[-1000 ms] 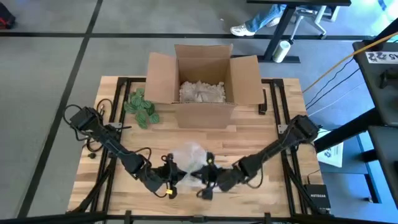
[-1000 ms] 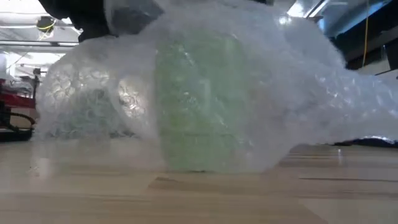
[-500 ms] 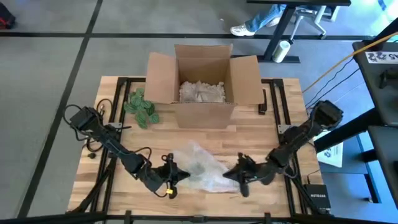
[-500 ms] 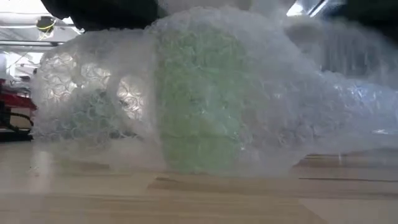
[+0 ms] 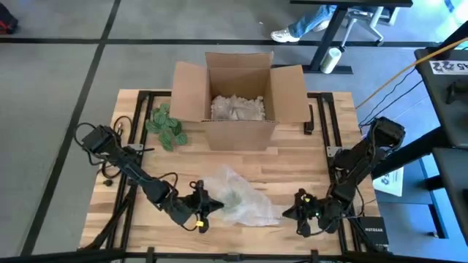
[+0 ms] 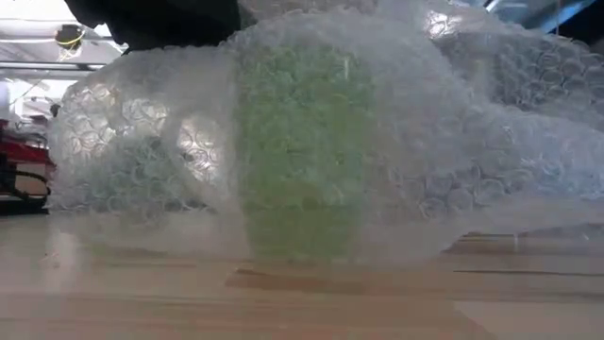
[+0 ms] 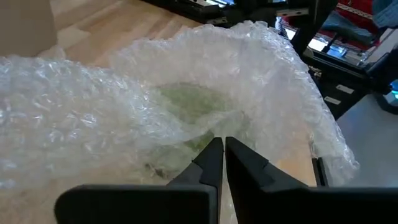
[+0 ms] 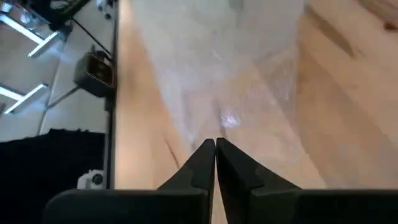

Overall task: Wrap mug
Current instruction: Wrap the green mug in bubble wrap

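Black left pincer [image 5: 207, 207], fingers closed w/ nothing between them, sits at the wrap's left edge. Right pincer [image 5: 290, 213] is just right of the wrap, fingers pressed together, holding nothing, not touching it. Green mug [image 6: 300, 156] stands upright on the wooden tabletop [image 5: 292, 164] under the wrap; cardboard box [image 5: 238, 95] & green leaves [image 5: 167, 126] lie beyond the wrap.
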Motion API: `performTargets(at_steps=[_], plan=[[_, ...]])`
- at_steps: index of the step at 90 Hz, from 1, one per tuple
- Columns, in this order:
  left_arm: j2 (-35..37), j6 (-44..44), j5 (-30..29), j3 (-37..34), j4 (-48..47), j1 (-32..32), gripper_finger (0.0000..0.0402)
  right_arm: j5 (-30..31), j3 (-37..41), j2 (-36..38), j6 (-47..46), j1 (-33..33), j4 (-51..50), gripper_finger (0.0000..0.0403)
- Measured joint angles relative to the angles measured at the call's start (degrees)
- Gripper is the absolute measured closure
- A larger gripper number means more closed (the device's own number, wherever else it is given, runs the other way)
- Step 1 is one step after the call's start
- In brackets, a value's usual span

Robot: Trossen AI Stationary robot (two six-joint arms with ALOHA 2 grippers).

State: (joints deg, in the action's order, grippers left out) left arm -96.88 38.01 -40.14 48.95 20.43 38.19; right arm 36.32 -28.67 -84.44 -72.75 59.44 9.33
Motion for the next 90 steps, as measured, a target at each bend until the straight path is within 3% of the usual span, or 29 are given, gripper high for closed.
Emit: performTargets(at_steps=[11,23,46,70,90], plan=[[0.0,0.93,0.0,0.0,0.01,-0.12,0.0402,-1.58,0.0,0.0,-0.49,1.0,-0.06,0.0374],[0.0,1.78,-0.02,0.0,0.0,-0.19,0.0402,-3.16,0.0,-0.02,-0.5,0.96,-1.6,0.0323],[0.0,3.42,-0.04,0.0,-0.01,-1.12,0.0402,-0.88,-0.02,-4.71,-0.24,0.92,-6.01,0.0237],[0.0,4.01,-0.04,0.0,-0.02,-1.17,0.0402,6.67,-0.85,-10.26,1.41,0.9,-3.81,0.024],[0.0,4.6,-0.04,0.0,0.0,-1.17,0.0402,6.04,-1.03,-14.99,4.19,-1.31,3.99,0.0255]])
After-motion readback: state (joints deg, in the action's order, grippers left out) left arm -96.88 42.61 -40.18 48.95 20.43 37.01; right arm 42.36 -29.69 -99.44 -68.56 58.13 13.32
